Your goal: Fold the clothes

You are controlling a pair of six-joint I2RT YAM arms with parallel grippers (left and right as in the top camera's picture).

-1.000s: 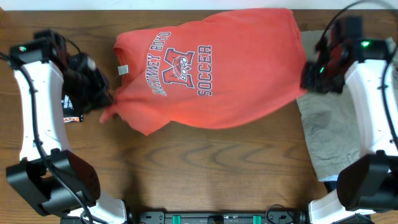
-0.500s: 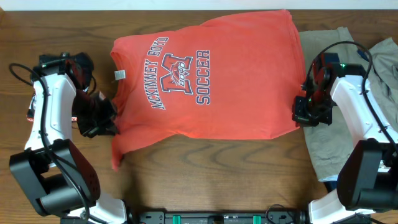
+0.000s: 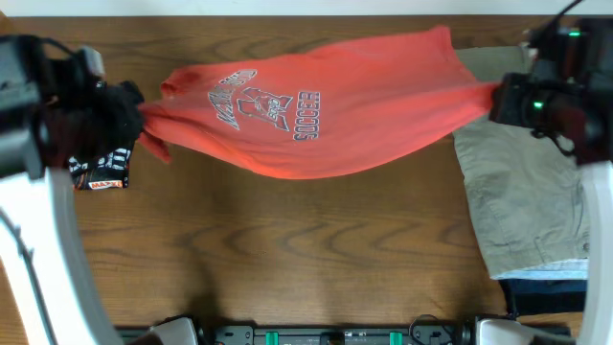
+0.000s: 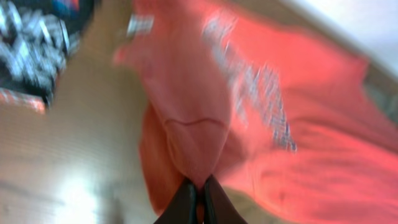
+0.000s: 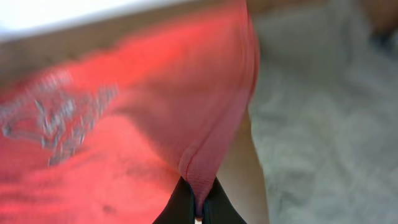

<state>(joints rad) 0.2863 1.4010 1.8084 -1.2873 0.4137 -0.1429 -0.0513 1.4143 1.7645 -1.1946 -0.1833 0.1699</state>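
**T-shirt (image 5: pixel 186 106) pinched in right end effector (image 5: pixel 197 210)**

I see my right end effector clamped on a fold of the coral-red T-shirt, which spreads ahead and to its left. The blurred chest print (image 5: pixel 56 121) sits far left. A khaki garment (image 5: pixel 323 137) lies to the right.

1. This is a robot lab bench: my left arm (image 3: pixel 40 240) and right arm (image 3: pixel 600 249) rise from a black mounting rail (image 3: pixel 335 335) at the near edge of a wood-grain table (image 3: pixel 287 249).
2. A plain white wall (image 3: pixel 287 5) runs along the far edge.
3. Khaki garments (image 3: pixel 522 211) lie at the right edge and a dark printed cloth (image 3: pixel 101 174) at the left edge.
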